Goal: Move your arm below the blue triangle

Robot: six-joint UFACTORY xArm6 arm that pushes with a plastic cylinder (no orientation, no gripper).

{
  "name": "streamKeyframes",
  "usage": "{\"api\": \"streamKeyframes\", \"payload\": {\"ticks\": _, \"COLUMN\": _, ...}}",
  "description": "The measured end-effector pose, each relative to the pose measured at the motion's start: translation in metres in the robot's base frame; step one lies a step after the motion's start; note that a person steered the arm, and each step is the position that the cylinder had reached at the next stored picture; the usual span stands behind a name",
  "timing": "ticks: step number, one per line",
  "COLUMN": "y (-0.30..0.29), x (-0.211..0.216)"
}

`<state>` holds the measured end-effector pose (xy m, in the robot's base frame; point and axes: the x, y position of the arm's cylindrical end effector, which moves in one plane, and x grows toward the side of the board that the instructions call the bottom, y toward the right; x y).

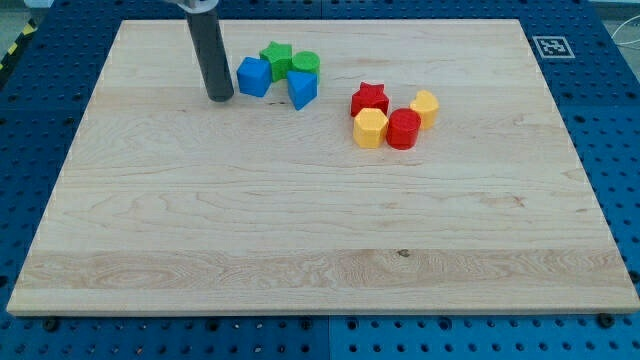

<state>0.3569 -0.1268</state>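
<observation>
Camera view: no hand is carried by the arm, only a straight dark rod whose tip (220, 98) is set on the pale wooden counter (300, 230), just left of a blue cube-like block (254, 76). The blue triangular block (302, 89) is found right of that, below a green star (276, 58) and green cylinder (306, 64). Red and yellow blocks are clustered farther right.

This looks like a robotics lab bench. A pale wooden board (320, 220) lies on a blue perforated mounting plate (40, 120) with a regular grid of holes. A black-and-white fiducial marker (552, 46) sits at the board's 1 o'clock corner, and yellow-black hazard tape (14, 50) shows toward 10 o'clock.
</observation>
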Motion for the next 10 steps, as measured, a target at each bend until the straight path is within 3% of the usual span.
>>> {"api": "streamKeyframes", "payload": {"ticks": 4, "y": 0.14, "x": 0.023}}
{"api": "streamKeyframes", "payload": {"ticks": 6, "y": 0.138, "x": 0.023}}
{"api": "streamKeyframes", "payload": {"ticks": 8, "y": 0.1, "x": 0.021}}
{"api": "streamKeyframes", "payload": {"ticks": 10, "y": 0.079, "x": -0.006}}
